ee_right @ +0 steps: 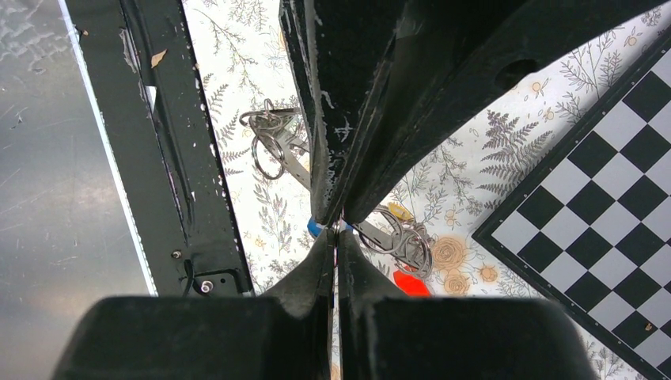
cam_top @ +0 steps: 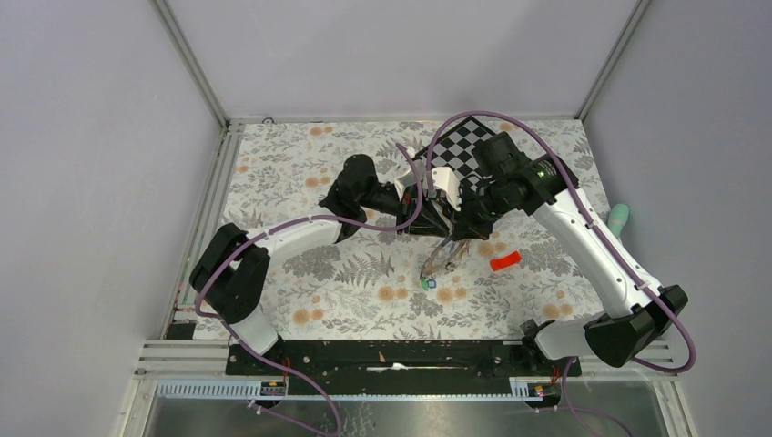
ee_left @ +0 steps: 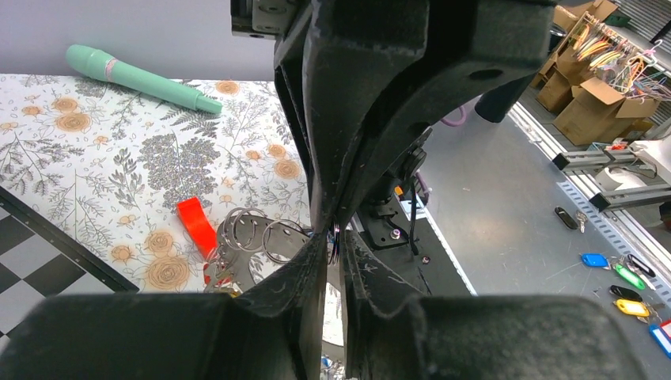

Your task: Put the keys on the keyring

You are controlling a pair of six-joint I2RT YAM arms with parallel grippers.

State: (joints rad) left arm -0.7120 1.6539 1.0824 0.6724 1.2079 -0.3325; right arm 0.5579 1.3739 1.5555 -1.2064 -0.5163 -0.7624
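Keyring (ee_right: 335, 232) is showing only as a thin dark edge between the fingertips of the right gripper (ee_right: 335, 223), whose fingers are pressing tight together on it (that this sliver is the ring seen edge-on is a judgement, since so little of it shows). The left gripper (ee_left: 335, 231) is meeting it tip to tip above the middle of the table, its fingers standing almost together around the same thin edge. Whether they are gripping it or only framing it cannot be told.

The keys (cam_top: 443, 259) are sitting in a tangled bunch with loose wire rings (ee_left: 261, 234) just beneath the two grippers. A blue tag (ee_right: 315, 228) is peeping out beside the right fingertips, the red block (cam_top: 505, 262) is lying near on the right, and the chequered board (cam_top: 464, 146) is lying beyond.

The step in hand is looking like the threading itself, with one arm steadying the ring and the other working at it. The next move is calling for the left gripper to be taking hold of the ring while the right is letting it go. With the bunch so tangled, singling out one key is likely to be the hard part.
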